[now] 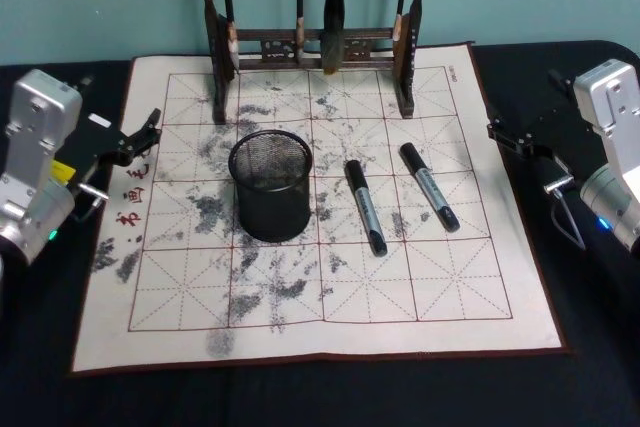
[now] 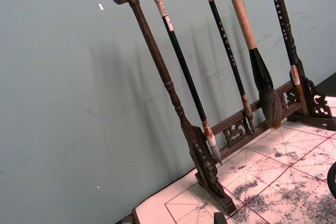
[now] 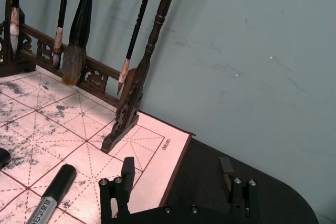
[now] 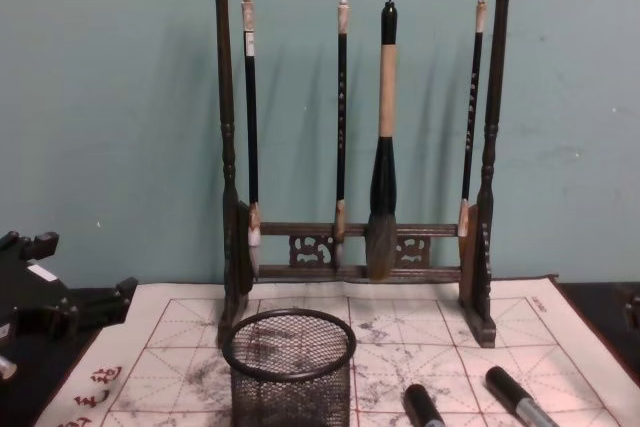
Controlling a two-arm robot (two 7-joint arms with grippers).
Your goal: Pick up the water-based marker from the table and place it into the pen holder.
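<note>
marker labels [image 1: 367,209] illegible, red mat characters [image 1: 124,218], left fingers [image 1: 145,130], right fingers [image 3: 127,174] spread

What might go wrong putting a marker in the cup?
The left marker and right marker lie close together, so the open right end effector might nudge one while grabbing the other. A marker striking the rim of the pen holder might tip it over. Left end effector sits parked beside the mat.

Plain, faintly scuffed teal wall [image 4: 100,97]
</note>
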